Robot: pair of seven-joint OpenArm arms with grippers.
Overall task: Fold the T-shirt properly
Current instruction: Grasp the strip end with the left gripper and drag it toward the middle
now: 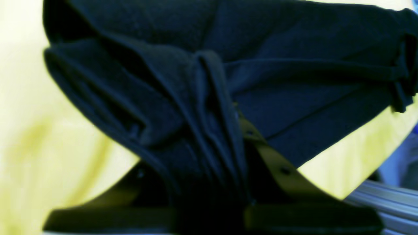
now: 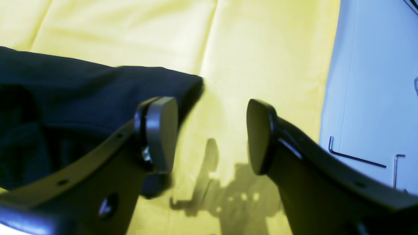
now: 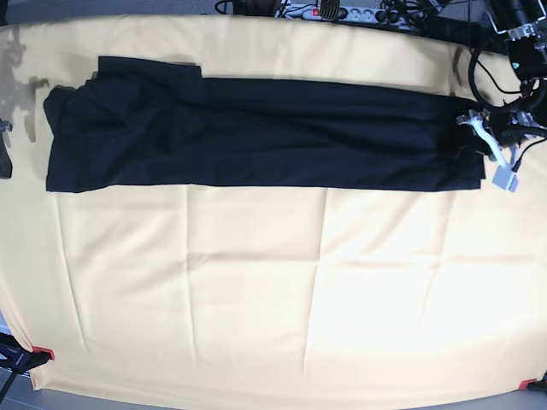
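Your left jaws (image 1: 225, 153) are clenched on the T-shirt's (image 3: 256, 137) bunched edge; your right jaws (image 2: 212, 133) stand released, bare yellow cloth (image 2: 261, 58) between them.

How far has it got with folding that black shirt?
Part way. The T-shirt already lies as a long narrow band on the yellow cloth, so the lengthwise folds look done. The left end effector is shut on bunched fabric at one end; the right end effector is open beside the other end, holding nothing. Folding the band end to end is probably still left.
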